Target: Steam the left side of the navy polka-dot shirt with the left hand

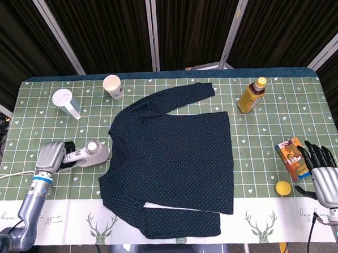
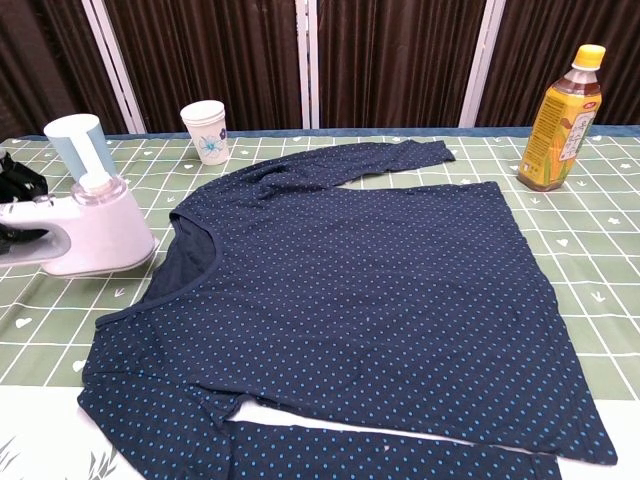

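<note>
Lying flat across the middle of the table (image 1: pixel 21 111), the navy polka-dot shirt (image 1: pixel 173 160) is spreading its body toward the right edge, with one sleeve reaching up toward the far edge and the other folding along the front edge. Its neckline is facing the table's left edge. The left hand (image 1: pixel 51 156) is sitting near that left edge, wrapping its fingers around the handle of the white steamer (image 1: pixel 91 153); in the chest view the dark fingers (image 2: pixel 18 185) are closing on the handle at the frame's edge. The steamer head is hovering just beside the shirt's collar, not quite touching the fabric as far as the head view shows. A white cord (image 1: pixel 10 179) is trailing from the left wrist toward the left edge.

Standing at the far left corner are a pale blue measuring cup (image 1: pixel 65 102) and, nearer the shirt's upper sleeve, a paper cup (image 1: pixel 113 86). A tea bottle with a yellow cap (image 1: pixel 251 95) is standing toward the far right, well apart from the shirt. Near the right edge, a small orange box (image 1: pixel 291 157) and a yellow ball (image 1: pixel 283 187) are lying close to the right hand (image 1: pixel 325 178), which is resting palm down, released, fingers stretching apart and grasping nothing.
</note>
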`<state>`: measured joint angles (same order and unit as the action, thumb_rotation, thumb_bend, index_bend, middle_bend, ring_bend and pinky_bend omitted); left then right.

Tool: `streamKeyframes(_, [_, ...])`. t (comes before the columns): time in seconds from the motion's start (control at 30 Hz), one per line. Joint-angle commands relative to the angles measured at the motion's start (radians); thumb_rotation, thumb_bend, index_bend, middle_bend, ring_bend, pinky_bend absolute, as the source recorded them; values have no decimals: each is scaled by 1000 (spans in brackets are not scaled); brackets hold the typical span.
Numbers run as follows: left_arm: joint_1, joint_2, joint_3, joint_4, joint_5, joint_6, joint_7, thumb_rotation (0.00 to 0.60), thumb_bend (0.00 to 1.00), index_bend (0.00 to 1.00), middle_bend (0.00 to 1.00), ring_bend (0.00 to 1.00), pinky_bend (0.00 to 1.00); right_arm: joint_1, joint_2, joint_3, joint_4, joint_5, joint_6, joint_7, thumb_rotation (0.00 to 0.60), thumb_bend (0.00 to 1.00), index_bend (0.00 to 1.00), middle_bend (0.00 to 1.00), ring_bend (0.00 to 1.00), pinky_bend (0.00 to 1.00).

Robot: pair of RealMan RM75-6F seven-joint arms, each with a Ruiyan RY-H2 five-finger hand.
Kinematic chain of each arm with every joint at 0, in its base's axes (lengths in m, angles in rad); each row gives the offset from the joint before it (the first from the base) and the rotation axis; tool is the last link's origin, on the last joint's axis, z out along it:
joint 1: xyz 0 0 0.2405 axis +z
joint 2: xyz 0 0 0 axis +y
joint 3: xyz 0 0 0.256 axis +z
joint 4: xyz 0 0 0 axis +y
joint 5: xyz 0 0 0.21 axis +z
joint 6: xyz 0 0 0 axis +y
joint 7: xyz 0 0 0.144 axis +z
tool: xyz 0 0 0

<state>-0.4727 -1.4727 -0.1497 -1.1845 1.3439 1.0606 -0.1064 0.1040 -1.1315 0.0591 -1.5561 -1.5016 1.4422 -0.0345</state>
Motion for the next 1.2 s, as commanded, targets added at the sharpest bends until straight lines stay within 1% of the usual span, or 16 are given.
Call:
streamKeyframes(0.03, [5, 39, 11, -28, 79, 69, -98, 600, 703, 920, 842, 805, 971, 0, 0, 0, 0, 1, 0, -1, 600, 0, 0, 0, 0, 0])
streamKeyframes(0.13, [-3, 60, 11, -63, 117, 97, -139, 600, 706, 922, 845, 806, 973, 1, -1, 1, 1, 5, -4, -1, 600, 0, 0, 0, 0, 0])
streamKeyframes(0.23, [-24, 88, 14, -116, 148, 87, -177, 600, 708, 922, 845, 806, 973, 4, -2, 3, 3, 13, -12, -3, 600, 0, 0, 0, 0, 0])
streamKeyframes(0.3, [-55, 111, 13, -160, 157, 46, -193, 600, 711, 922, 845, 806, 973, 6, -3, 5, 4, 19, -16, -6, 600, 0, 0, 0, 0, 0])
streamKeyframes(0.37, [-86, 119, 10, -180, 160, 7, -178, 600, 713, 922, 845, 806, 973, 7, -4, 6, 4, 23, -19, -7, 600, 0, 0, 0, 0, 0])
streamKeyframes(0.5, [-150, 104, -3, -209, 153, -65, -159, 600, 716, 922, 845, 806, 973, 8, -4, 11, 6, 36, -23, -13, 600, 0, 0, 0, 0, 0])
streamKeyframes(0.77, [-230, 15, -20, -165, 110, -144, -91, 600, 717, 927, 845, 806, 973, 1, 9, 21, -6, 61, -19, -17, 600, 0, 0, 0, 0, 0])
streamKeyframes(0.97, [-266, -64, -9, -82, 97, -173, -42, 600, 723, 927, 845, 806, 973, 1, 14, 30, 5, 85, -29, 1, 600, 0, 0, 0, 0, 0])
streamKeyframes(1.07, [-275, -106, -2, -34, 96, -170, -24, 600, 727, 927, 845, 806, 973, 1, 16, 32, 9, 91, -32, 11, 600, 0, 0, 0, 0, 0])
streamKeyframes(1.2, [-284, -148, 8, 1, 97, -172, -5, 600, 727, 927, 845, 806, 973, 0, 20, 36, 11, 97, -33, 21, 600, 0, 0, 0, 0, 0])
